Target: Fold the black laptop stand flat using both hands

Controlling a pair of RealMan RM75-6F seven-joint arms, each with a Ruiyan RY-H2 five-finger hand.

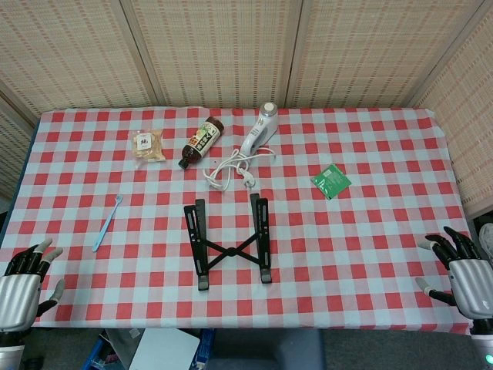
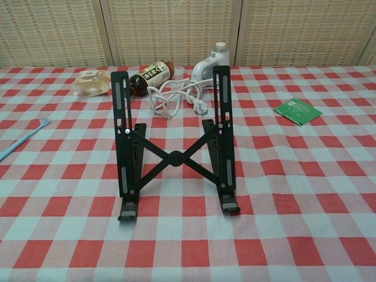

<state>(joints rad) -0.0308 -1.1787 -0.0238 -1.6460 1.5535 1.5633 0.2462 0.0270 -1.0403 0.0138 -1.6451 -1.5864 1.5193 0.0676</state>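
Both hands, left hand point(image 1: 21, 281) and right hand point(image 1: 464, 271), fingers spread and empty, flank the laptop stand point(image 1: 229, 241) lying midway between them, rails pointing away.

Table point(image 1: 370, 231) covered in red-and-white check, laptop stand point(image 1: 229, 240) black, packet point(image 1: 330, 181) green, toothbrush point(image 1: 107, 223) seemingly pale blue, bottle point(image 1: 201, 142) dark brown.

The laptop stand point(image 1: 229, 242) stands on the desk point(image 1: 370, 231) midway between the left robot hand point(image 1: 23, 281) and right robot hand point(image 1: 462, 270). The toothbrush point(image 1: 107, 223) lies nearer the left one, the packet point(image 1: 330, 181) nearer the right; the bottle point(image 1: 201, 142) lies beyond the stand.
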